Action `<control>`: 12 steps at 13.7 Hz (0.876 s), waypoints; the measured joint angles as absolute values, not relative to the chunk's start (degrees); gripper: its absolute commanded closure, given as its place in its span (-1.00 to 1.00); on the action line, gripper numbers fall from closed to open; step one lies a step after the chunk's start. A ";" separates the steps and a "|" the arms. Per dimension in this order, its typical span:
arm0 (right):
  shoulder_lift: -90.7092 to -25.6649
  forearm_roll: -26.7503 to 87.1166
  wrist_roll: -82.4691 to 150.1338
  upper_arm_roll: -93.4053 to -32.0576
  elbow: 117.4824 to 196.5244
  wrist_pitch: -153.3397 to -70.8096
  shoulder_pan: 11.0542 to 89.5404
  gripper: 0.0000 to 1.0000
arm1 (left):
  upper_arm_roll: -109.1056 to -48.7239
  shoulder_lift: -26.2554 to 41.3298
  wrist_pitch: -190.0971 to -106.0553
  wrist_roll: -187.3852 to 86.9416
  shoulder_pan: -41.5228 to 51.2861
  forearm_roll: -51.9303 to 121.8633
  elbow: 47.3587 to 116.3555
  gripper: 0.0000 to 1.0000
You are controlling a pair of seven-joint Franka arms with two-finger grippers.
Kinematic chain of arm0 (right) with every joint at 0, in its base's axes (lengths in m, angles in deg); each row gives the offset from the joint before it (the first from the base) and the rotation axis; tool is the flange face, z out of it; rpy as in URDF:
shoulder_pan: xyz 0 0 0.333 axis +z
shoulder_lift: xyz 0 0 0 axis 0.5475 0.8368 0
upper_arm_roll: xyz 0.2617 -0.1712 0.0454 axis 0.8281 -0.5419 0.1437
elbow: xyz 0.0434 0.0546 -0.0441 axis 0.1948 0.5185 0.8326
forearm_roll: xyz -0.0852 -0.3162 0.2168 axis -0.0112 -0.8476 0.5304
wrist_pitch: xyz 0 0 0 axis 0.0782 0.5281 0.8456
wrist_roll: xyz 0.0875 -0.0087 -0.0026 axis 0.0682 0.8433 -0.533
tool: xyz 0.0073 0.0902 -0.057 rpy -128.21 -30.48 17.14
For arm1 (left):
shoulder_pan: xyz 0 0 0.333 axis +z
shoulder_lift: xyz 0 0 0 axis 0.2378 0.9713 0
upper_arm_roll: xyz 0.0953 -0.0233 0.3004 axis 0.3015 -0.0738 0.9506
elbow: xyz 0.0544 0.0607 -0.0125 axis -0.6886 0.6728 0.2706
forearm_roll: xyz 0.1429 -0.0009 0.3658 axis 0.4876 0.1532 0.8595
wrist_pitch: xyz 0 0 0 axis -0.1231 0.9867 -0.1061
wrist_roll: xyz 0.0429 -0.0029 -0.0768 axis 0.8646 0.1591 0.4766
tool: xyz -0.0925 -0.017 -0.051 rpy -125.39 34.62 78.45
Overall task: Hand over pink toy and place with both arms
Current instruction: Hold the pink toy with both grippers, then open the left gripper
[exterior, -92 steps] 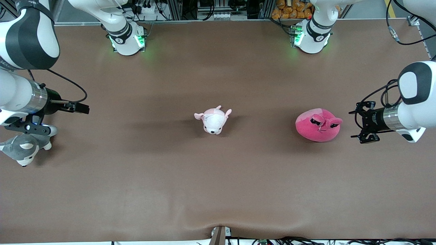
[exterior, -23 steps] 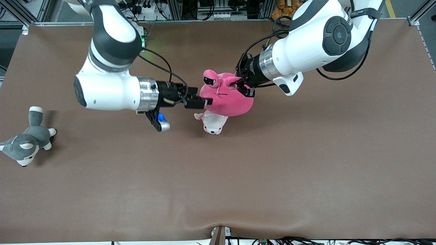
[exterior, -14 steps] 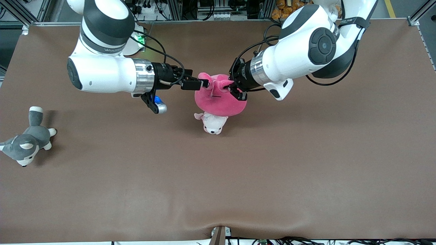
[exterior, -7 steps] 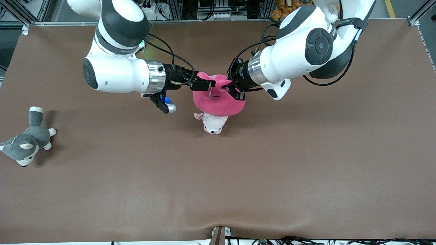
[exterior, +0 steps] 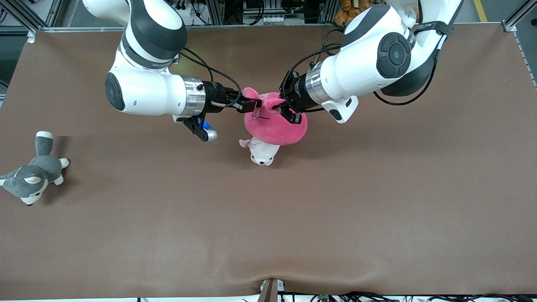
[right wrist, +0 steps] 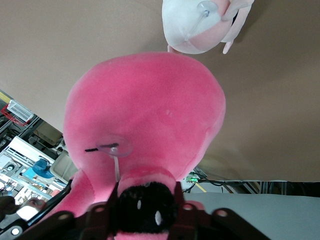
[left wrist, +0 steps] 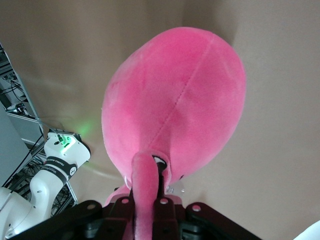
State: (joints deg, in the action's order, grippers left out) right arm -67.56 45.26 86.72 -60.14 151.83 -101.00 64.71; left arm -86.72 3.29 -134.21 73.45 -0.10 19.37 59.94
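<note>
Puppy plush (exterior: 262,152) on table. Above it, pink toy (exterior: 275,123) hangs midair. Right gripper (exterior: 251,104), spread a moment ago, now closes on one eye stalk; left gripper (exterior: 282,110) still clamps other. Handover half done; left release due next.

The front view looks down from high across the brown surface (exterior: 377,218), facing both arm bases at its top edge. Each wrist view looks along its own hand from very close, filled by the pink toy (exterior: 275,126) (left wrist: 175,105) (right wrist: 145,115) hanging over the surface. All three views share that toy; the right wrist view also catches the pale puppy plush (right wrist: 200,25) (exterior: 261,152).
</note>
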 measured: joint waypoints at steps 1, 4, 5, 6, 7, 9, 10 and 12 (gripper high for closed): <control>-67.56 45.26 86.72 -60.15 151.83 -101.10 64.71 1.00 | -86.68 3.29 -134.21 73.45 -0.09 19.37 59.87 1.00; -67.56 45.26 86.72 -60.14 151.81 -101.37 64.71 1.00 | -86.50 3.31 -134.22 73.45 0.00 19.37 59.81 1.00; -67.57 45.26 86.72 -60.15 151.77 -101.42 64.71 1.00 | -86.51 3.31 -134.22 73.45 -0.04 19.37 59.81 1.00; -67.57 45.26 86.72 -60.17 151.74 -101.45 64.71 1.00 | -86.54 3.31 -134.22 73.45 -0.09 19.37 59.78 1.00; -67.58 45.26 86.72 -60.24 151.73 -101.45 64.71 1.00 | -86.57 3.30 -134.22 73.45 -0.09 19.37 59.72 1.00; -67.59 45.26 86.72 -60.44 151.70 -101.56 64.70 1.00 | -86.64 3.29 -134.22 73.45 -0.09 19.37 59.56 1.00; -67.61 45.26 86.72 -60.59 151.63 -101.60 64.70 1.00 | -86.68 3.25 -134.24 73.45 -0.10 19.37 59.45 0.88; -67.69 45.25 86.71 -60.87 151.43 -101.62 64.31 1.00 | -86.72 3.14 -134.26 73.45 -0.10 19.37 59.23 -0.73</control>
State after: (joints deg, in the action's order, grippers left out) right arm -67.69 45.25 86.71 -60.87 151.43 -101.62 64.31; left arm -86.72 3.14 -134.26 73.45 -0.10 19.37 59.23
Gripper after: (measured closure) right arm 0.877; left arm 0.890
